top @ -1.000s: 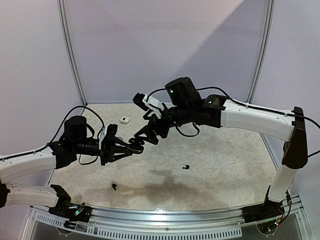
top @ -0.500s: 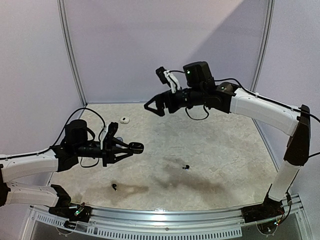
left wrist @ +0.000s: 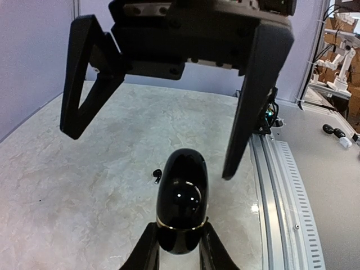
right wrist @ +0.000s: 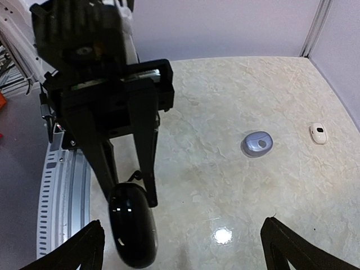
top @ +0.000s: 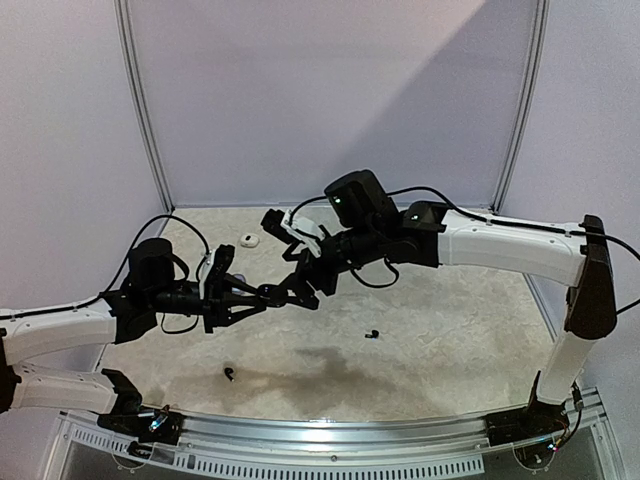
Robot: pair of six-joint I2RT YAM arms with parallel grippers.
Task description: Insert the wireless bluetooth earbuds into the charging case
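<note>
Black and glossy, the charging case (left wrist: pixel 181 197) is clamped between the 2 fingers of the left gripper (left wrist: pixel 180 233), low in the middle of the left wrist view and held up off the marbled table (left wrist: pixel 67 185). A thin pale seam runs round the case just above those fingers, and its lid looks closed.

Left of centre in the top view, the right gripper (top: pixel 303 283) meets the case from the upper right, jaws spread wide with nothing gripped between them. From the left wrist camera its 2 dark fingers (left wrist: pixel 84 84) hang down on either side of the case and above it; whether either one touches the case cannot be told. In the right wrist view its own fingers sit in the 2 bottom corners, far apart, with the case low and left of centre.

1 black earbud (top: pixel 372 334) lies on the table just right of centre in the top view, and a second black earbud (top: pixel 230 374) lies at lower left near the front rail. Both are well apart from the case.

A small white case (top: pixel 247 239) rests at the back of the table, and the right wrist view shows a grey-blue oval case (right wrist: pixel 257 144) near it
</note>
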